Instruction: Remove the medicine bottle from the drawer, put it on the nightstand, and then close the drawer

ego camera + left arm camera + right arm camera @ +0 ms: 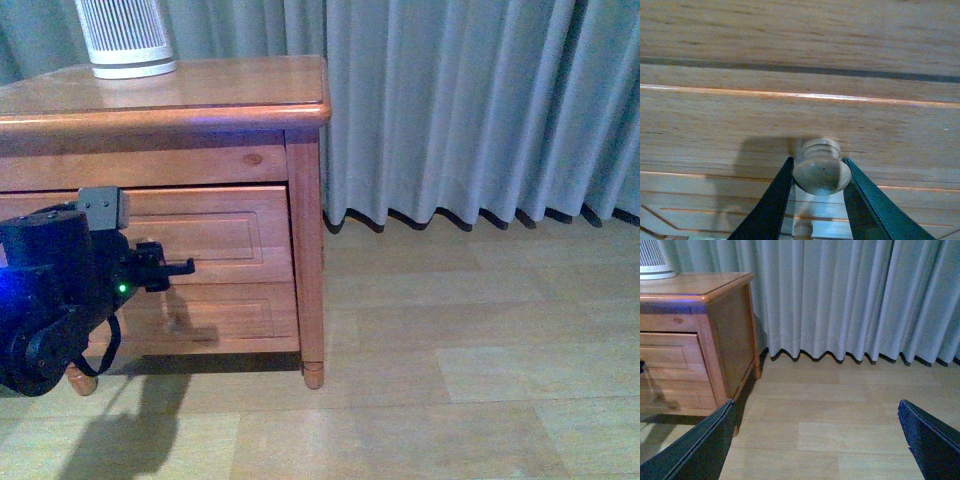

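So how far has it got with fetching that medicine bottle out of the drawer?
Barely begun, it seems. No bottle shows on the nightstand top, only a white canister. In hand: the left gripper looks clamped on the knob of the drawer; the right gripper hangs open, idle. Still left: pulling the drawer out, lifting the bottle out, setting it on top, closing.

Cropped and covered
White ribbed canister point(125, 40) runs off the top edge; in the front view the left gripper point(172, 268) masks the drawer point(220, 235) knob point(821, 172); interior unseen.
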Action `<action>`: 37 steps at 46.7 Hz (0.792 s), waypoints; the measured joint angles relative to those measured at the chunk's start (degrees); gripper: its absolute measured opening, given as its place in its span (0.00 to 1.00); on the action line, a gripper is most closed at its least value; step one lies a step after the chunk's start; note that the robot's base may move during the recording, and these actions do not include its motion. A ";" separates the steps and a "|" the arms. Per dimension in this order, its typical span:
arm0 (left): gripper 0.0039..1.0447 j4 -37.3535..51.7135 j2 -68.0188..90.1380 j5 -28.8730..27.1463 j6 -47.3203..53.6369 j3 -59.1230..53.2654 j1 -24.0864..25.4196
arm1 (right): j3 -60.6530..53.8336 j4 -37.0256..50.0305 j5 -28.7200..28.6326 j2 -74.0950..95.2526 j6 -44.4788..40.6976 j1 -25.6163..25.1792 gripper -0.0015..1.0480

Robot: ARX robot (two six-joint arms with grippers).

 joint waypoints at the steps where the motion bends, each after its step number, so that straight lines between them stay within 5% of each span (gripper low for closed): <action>1: 0.24 0.42 -0.20 0.11 0.02 -0.50 0.07 | 0.00 0.00 0.00 0.00 0.00 0.00 0.93; 27: 0.23 17.70 -14.88 5.14 1.29 -36.48 1.49 | 0.00 0.00 0.00 0.00 0.02 0.00 0.93; 37: 0.23 17.84 -17.11 4.70 1.66 -40.65 1.49 | 0.00 0.00 0.00 0.00 0.00 0.00 0.93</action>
